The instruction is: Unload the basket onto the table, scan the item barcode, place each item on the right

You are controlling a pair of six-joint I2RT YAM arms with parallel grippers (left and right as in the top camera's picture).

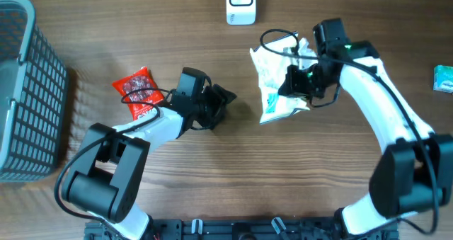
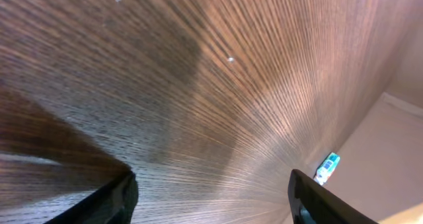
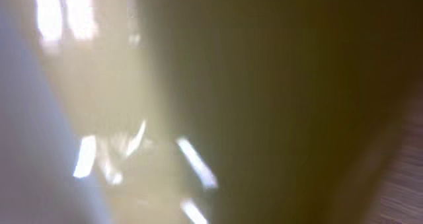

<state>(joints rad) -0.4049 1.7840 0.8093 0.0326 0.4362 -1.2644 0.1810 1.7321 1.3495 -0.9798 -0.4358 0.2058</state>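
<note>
Two arms over wood table (image 1: 241, 183). Right gripper (image 1: 296, 81) clamped shut on crumpled white plastic packet (image 1: 272, 91), right of table centre, below and right of the white scanner unit (image 1: 241, 3) at the far edge, not touching it. Packet is lifted off the table. Right wrist view is a pale blur, packet material up against the lens, no barcode readable. Left gripper (image 1: 225, 98) left of the packet, apart from it, jaws spread, nothing between; left wrist view shows both fingers (image 2: 115, 197) over bare wood. Red snack pack (image 1: 133, 86) flat beside left arm. Grey mesh basket (image 1: 42, 105) at left edge. Small teal item (image 1: 444, 78) at far right.
</note>
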